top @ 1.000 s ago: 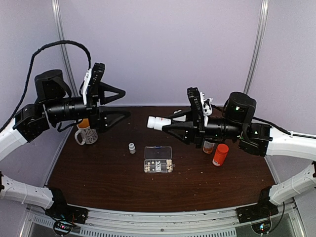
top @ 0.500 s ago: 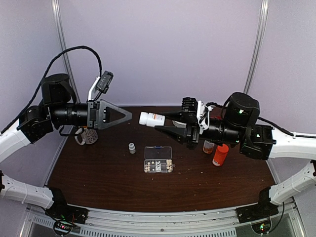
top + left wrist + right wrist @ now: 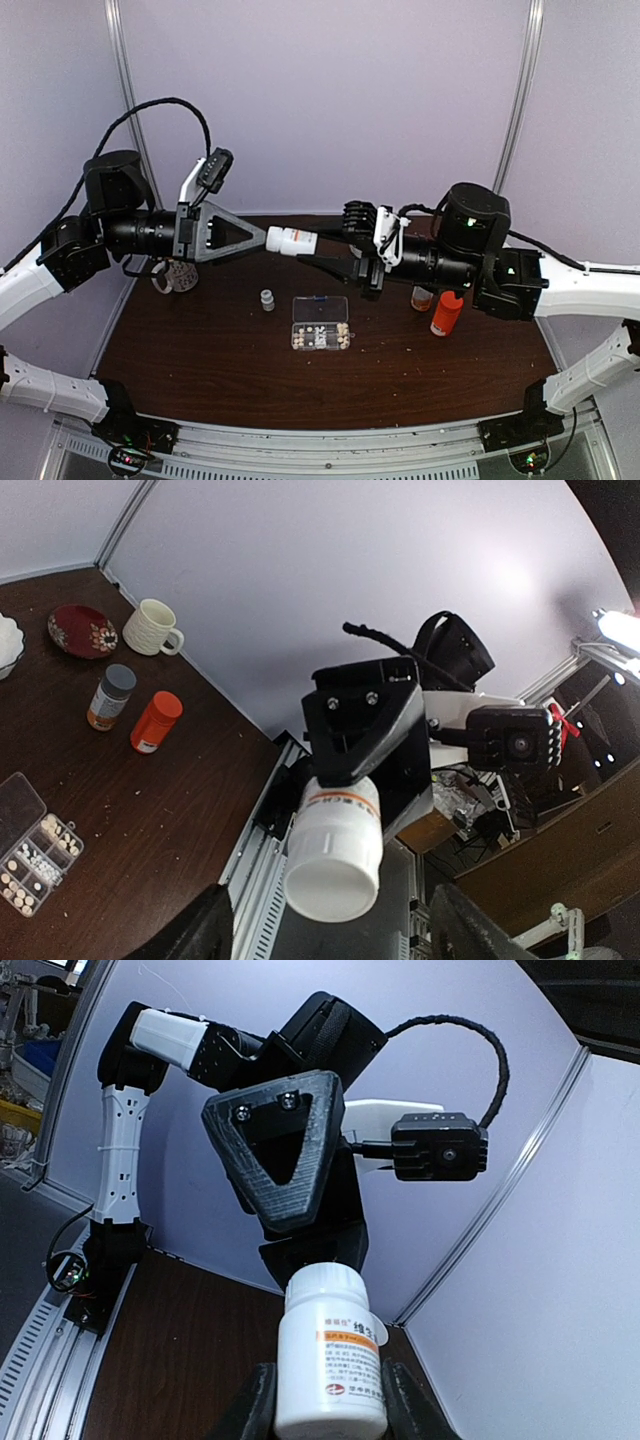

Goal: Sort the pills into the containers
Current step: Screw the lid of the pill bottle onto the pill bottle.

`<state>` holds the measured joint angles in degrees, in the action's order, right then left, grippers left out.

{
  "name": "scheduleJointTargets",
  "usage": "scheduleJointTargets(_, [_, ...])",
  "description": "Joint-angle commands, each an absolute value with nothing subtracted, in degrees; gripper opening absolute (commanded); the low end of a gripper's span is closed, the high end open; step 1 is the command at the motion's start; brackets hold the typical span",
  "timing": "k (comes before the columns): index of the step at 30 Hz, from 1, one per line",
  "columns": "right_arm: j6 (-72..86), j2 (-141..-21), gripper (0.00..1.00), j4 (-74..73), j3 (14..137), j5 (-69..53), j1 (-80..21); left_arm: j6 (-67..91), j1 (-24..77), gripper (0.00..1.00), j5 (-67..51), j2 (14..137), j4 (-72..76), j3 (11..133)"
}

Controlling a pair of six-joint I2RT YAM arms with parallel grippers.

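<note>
White bottle (image 3: pixel 297 241), clamped in the right jaws, could be twisted loose if the spread left jaws are closed off-centre.

White bottle (image 3: pixel 328 1350): smooth, glossy plastic with a printed paper label (image 3: pixel 346 1365). Left pincer (image 3: pixel 262 240) and right pincer (image 3: pixel 318 247): matt black plastic, the flat faces finely ridged in layers. Pill organizer (image 3: pixel 320 322): clear, shiny plastic, on a dark, wood-look tabletop (image 3: pixel 200 350) of low sheen.
</note>
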<state>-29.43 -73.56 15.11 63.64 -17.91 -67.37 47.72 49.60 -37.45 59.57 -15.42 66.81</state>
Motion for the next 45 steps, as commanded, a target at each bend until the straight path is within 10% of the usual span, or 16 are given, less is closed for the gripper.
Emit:
scheduleJointTargets(1, [-30.7, -74.6, 0.0, 14.3, 66.1, -16.5, -68.1, 48.6, 49.5, 0.65, -39.0, 59.6, -11.5, 66.4])
scheduleJointTargets(32, [-31.1, -76.3, 0.0, 13.7, 66.6, -14.2, -68.7, 48.5, 49.6, 0.43, -39.7, 60.7, -14.5, 66.2])
scheduleJointTargets(45, [-31.1, -75.4, 0.0, 13.3, 65.6, -14.8, -68.7, 47.5, 49.6, 0.53, -38.6, 59.5, -15.9, 66.4])
